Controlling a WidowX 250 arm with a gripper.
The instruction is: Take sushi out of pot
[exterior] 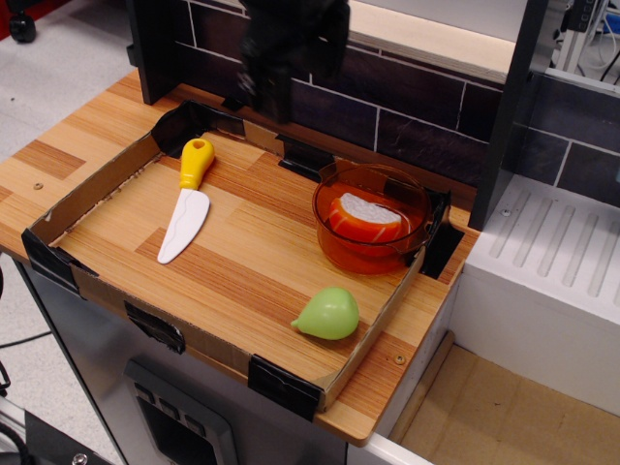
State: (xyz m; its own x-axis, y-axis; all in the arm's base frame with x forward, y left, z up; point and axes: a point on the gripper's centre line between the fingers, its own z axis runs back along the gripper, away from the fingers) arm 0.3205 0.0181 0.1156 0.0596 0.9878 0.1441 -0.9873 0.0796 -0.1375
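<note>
Sushi [365, 217] lies inside the pot [372, 231] at the tray's far right corner, while the blurred gripper [291, 53], its state unreadable, hangs high to the left, risking clipping the pot's rim when descending.

We find even, fairly bright overhead lighting with soft, short shadows. The gripper [291, 58] is smeared by motion blur, its outline unreadable. The pot [373, 225] shows small glare spots on its translucent wall. The wooden tray [242, 262] stays sharp; corners look slightly soft.
</note>
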